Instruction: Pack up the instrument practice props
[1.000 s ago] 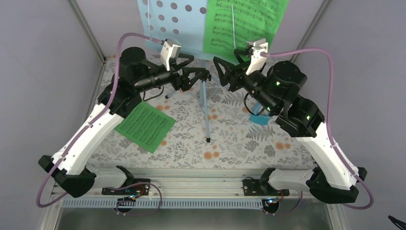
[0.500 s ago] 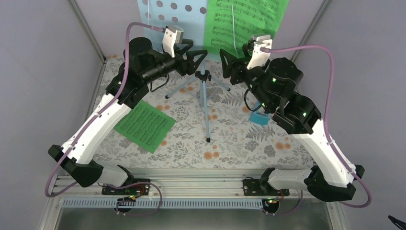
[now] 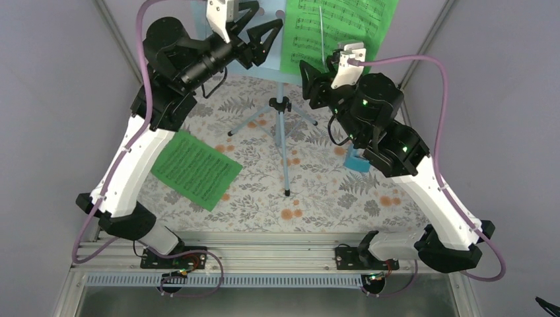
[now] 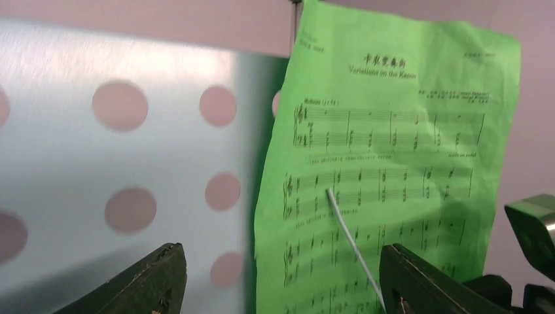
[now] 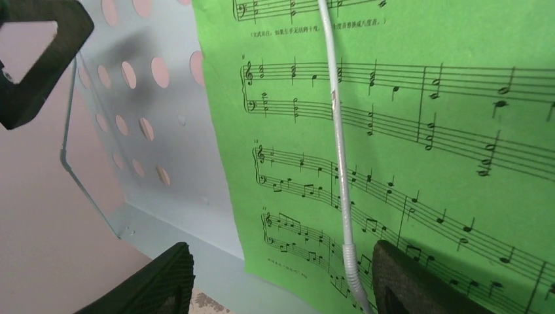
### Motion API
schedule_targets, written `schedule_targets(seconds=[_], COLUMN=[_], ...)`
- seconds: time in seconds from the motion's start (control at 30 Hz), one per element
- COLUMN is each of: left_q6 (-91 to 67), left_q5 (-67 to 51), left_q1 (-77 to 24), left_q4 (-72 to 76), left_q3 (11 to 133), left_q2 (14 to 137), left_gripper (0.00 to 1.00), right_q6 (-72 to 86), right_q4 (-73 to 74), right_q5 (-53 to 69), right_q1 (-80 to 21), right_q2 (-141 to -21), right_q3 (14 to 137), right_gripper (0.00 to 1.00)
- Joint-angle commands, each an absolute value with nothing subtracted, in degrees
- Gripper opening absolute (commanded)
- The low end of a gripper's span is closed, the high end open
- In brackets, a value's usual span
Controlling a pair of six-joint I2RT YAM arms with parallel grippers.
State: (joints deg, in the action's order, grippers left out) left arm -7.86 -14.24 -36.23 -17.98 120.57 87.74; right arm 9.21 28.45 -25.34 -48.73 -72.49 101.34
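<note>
Left gripper (image 4: 283,252) risen to music stand (image 4: 59,157) desk — jaws open | right gripper (image 5: 283,252) facing sheet-music page (image 5: 425,196) — jaws open

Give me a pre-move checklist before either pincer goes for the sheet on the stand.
1. Left pincer open and empty: ok, jaws spread wide in front of the stand desk.
2. Right pincer open and empty: ok, nothing between its jaws.
3. Green sheet seated on the desk: ok, lying flat against it.
4. Sheet free to pull off: not ok, a white retaining wire lies across it.
5. Metronome clear of the right arm: cannot tell, it is mostly hidden behind the arm.
6. Loose green sheet out of the way: ok, flat on the table.
</note>
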Motion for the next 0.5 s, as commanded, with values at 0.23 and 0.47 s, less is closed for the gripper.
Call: schedule_targets(seconds=[0.23,0.47], left_q6=[5.9,8.5], left_q5=[-17.7,-17.8], left_q1=[-36.4,-36.4], left_q4=[-17.3,-15.6], left_q3=[132.3,133.0], left_q2=[97.3,99.3], left_gripper=[0.63,0.62], right_q6=[9.4,9.2], right_q4=[24.8,24.2], right_q5=[-26.0,-25.8], right_q1=[-47.9,-47.6], right_q2=[-72.0,-72.0], right_q3=[99.2,98.6], right_gripper=[0.62,0.60])
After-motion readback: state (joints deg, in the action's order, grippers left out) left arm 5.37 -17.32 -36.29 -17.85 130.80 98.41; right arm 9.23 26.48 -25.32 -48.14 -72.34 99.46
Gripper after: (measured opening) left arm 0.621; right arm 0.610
